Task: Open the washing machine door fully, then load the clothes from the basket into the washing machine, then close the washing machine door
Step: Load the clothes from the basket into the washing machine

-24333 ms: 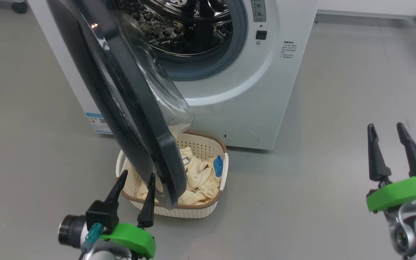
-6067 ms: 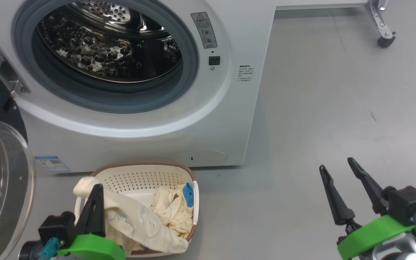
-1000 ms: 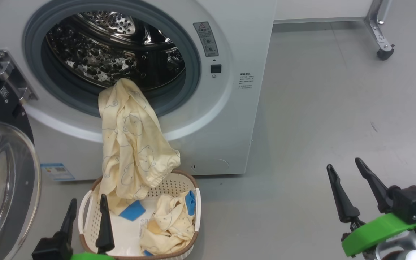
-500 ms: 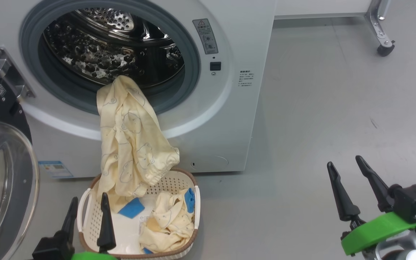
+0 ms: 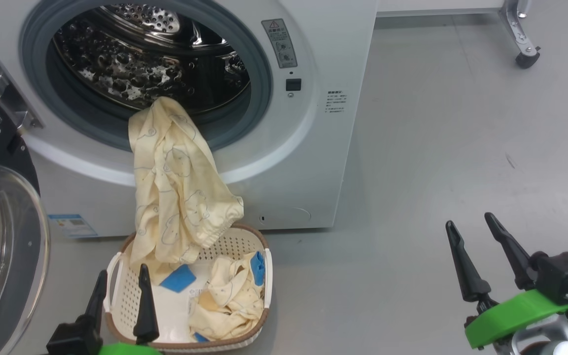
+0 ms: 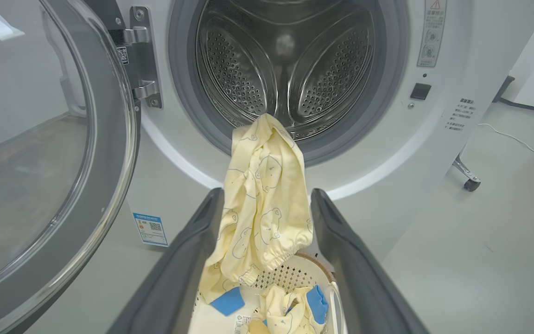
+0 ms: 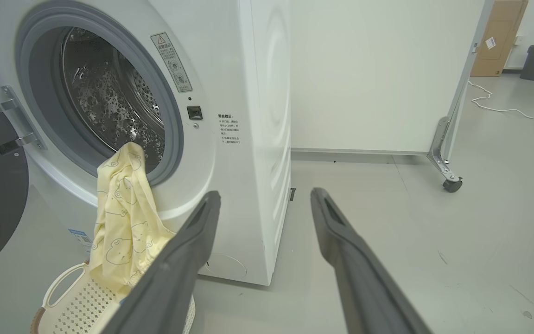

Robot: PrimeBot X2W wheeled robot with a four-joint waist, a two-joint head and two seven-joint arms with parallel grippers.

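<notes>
The white washing machine (image 5: 313,162) stands with its door (image 5: 3,256) swung wide to the left, glass bowl facing me. One pale-yellow garment (image 5: 175,187) hangs from the drum's grey seal down into the cream basket (image 5: 116,296) on the floor; a blue patch (image 5: 178,278) lies inside. Another garment (image 5: 230,301) is crumpled in the basket's right half. My left gripper (image 5: 121,281) is open at the basket's near left rim, holding nothing. My right gripper (image 5: 469,229) is open over bare floor at the lower right. The left wrist view looks at the hanging garment (image 6: 260,199) between its fingers.
A white partition on a castor (image 5: 525,55) stands at the back right. Grey floor (image 5: 437,148) stretches right of the machine. A blue sticker (image 5: 69,224) sits low on the machine's front. The door hinge (image 5: 3,98) is on the left of the opening.
The head camera has shifted slightly. The garment stays draped over the seal, and both grippers stay open in place.
</notes>
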